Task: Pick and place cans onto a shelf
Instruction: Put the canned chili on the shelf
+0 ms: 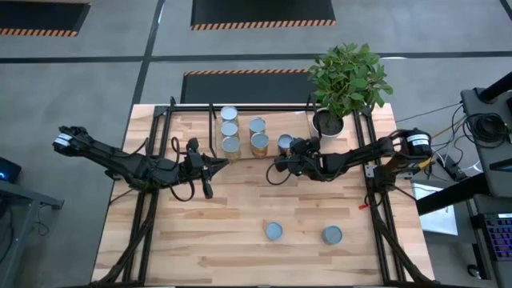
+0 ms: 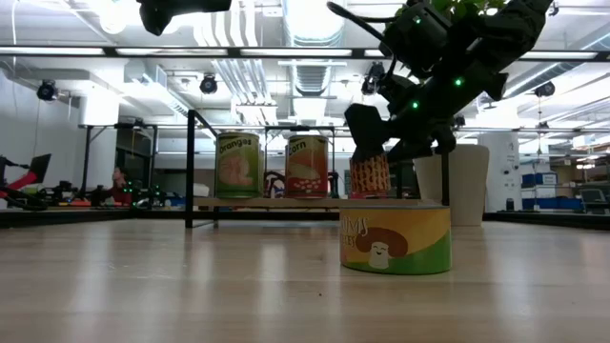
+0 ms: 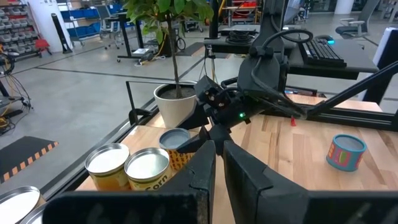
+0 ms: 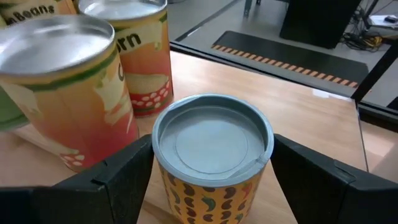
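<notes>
The shelf (image 1: 264, 105) of black bars stands at the table's far side; its wooden board (image 2: 267, 202) carries several upright cans (image 1: 230, 129) (image 1: 258, 144). My right gripper (image 1: 286, 154) is part open around a yellow bean-patterned can (image 4: 211, 149) at the shelf's right end, next to the corn can (image 4: 140, 62). Two more cans (image 1: 274, 231) (image 1: 332, 234) stand on the table near its front. My left gripper (image 3: 217, 165) is shut and empty, hovering left of the shelf cans and pointing toward the right arm. My right gripper has the can's side wall (image 4: 163, 174) just below its silvery top between its two fingers (image 4: 118, 177), one on each side. The fingers come slanting down from the table's right. The can is upright, its bottom at the shelf board (image 2: 370, 195); resting or just above, I cannot tell.
A white pot (image 1: 328, 122) with a leafy plant stands right of the shelf, close to my right arm. The mushroom can (image 2: 396, 238) stands nearest the low camera. Black frame rails run along the table's left and right sides (image 1: 144, 216).
</notes>
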Motion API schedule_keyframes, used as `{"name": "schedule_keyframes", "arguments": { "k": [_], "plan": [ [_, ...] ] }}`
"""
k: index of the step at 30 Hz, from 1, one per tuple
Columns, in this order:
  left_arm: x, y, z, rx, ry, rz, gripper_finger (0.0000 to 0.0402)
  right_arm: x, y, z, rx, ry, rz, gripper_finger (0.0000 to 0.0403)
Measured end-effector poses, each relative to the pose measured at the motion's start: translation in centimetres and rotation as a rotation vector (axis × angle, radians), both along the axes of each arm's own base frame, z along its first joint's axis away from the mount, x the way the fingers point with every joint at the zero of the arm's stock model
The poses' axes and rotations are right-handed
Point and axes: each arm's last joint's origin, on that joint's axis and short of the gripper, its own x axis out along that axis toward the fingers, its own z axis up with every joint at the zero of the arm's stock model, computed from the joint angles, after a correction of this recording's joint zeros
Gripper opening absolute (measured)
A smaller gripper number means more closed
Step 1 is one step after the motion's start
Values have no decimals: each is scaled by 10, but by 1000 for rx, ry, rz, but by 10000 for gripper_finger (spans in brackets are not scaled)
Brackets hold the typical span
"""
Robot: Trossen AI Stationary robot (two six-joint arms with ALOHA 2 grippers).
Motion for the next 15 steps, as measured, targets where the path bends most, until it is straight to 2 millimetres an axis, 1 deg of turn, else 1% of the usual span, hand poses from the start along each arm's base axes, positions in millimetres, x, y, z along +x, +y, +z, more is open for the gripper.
{"name": "schedule_keyframes", "arguments": {
  "k": [10,15],
  "plan": [
    [0,0,0,0,0,0,15,4,0,-12,7,24,10,298],
    [0,0,0,0,0,0,15,4,0,-13,11,32,15,309]
  ]
}}
